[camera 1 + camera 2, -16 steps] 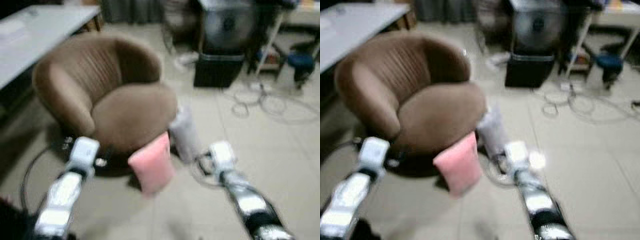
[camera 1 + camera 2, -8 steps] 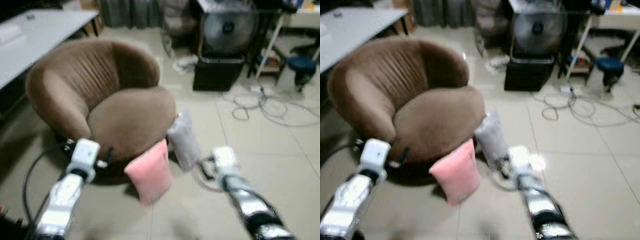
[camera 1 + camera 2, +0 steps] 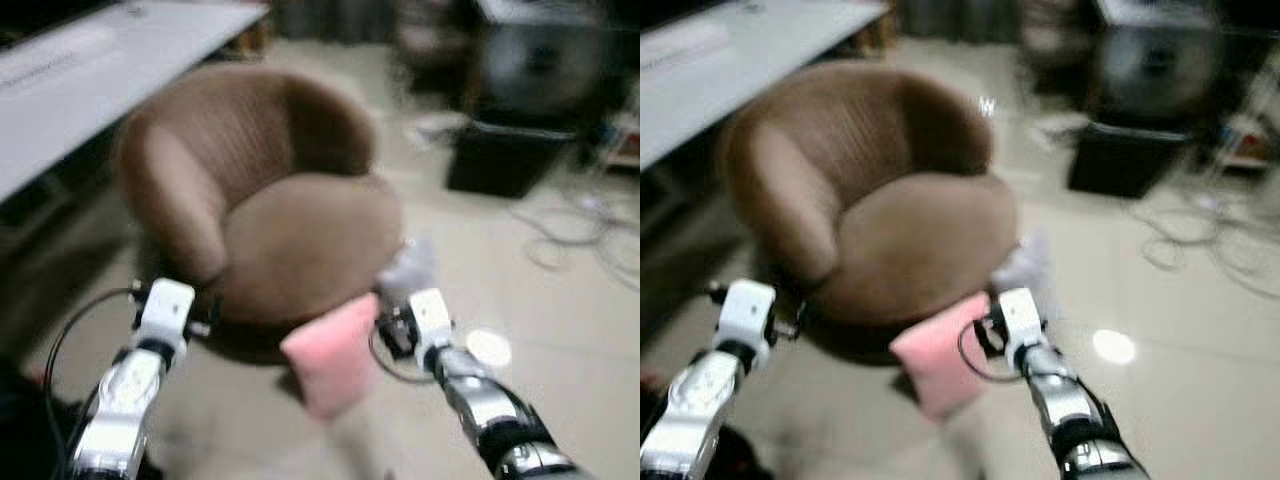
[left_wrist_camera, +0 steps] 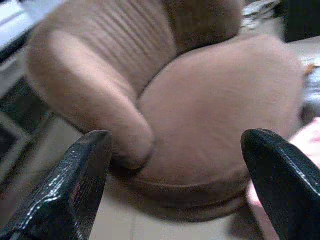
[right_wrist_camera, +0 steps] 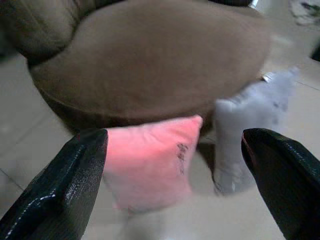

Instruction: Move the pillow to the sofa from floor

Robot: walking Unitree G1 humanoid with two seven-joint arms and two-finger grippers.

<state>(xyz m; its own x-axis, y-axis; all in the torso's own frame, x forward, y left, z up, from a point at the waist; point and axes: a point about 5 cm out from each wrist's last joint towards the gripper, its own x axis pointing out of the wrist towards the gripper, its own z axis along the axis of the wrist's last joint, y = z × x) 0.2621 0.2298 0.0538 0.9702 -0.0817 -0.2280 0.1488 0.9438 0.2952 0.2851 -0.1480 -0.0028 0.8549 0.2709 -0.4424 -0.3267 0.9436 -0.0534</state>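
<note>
Tiled floor (image 3: 1180, 400): pink pillow (image 5: 150, 160) + grey pillow (image 5: 250, 125) lean vs brown sofa (image 3: 290, 230); right gripper (image 5: 175, 175) & left gripper (image 4: 175, 165) wide apart, empty.

Silver arms (image 3: 118, 420), white wrist blocks (image 3: 166, 305) (black cables looping beside them).

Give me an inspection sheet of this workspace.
Surface: pale tiled floor, glare spot.
Job's things: pink pillow and grey pillow on the floor, leaning against the brown armchair.
Clutter: black box.
Grippers: left gripper open, facing the chair; right gripper open, facing both pillows, holding nothing.
Cables: loose loops on the floor; black cable at left arm.
Surroundings: grey table.
</note>
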